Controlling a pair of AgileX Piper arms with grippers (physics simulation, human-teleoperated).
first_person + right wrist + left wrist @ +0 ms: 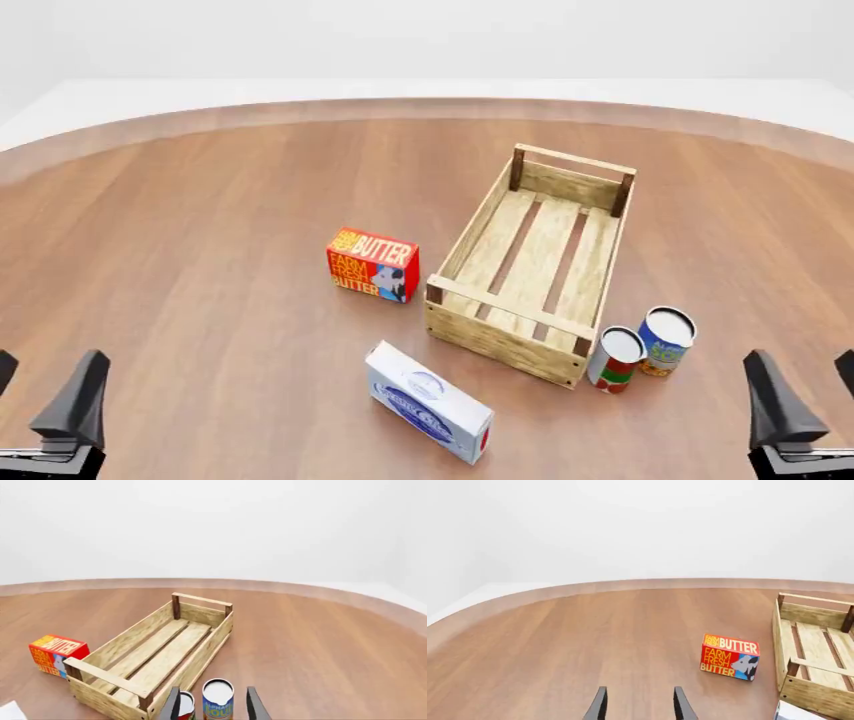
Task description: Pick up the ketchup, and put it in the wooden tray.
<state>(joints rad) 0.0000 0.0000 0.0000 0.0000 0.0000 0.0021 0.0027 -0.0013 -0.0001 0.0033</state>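
Note:
The ketchup, a short red can, is in view in the front view and the right wrist view. The wooden tray (511,345) lies empty right of the table's centre, its long side running away from me; it also shows in the left wrist view (814,650) and the right wrist view (153,655). My left gripper (40,395) hangs open at the near left, far from the tray, with nothing between its fingers (640,702). At the near right, my right gripper (807,395) is open too, empty, just short of two cans (212,702).
A red butter box (372,264) stands left of the tray. A white-and-blue box (430,402) lies in front of the tray's near end. The short red-and-white ketchup can (617,358) and a blue can (665,340) stand by the tray's near right corner.

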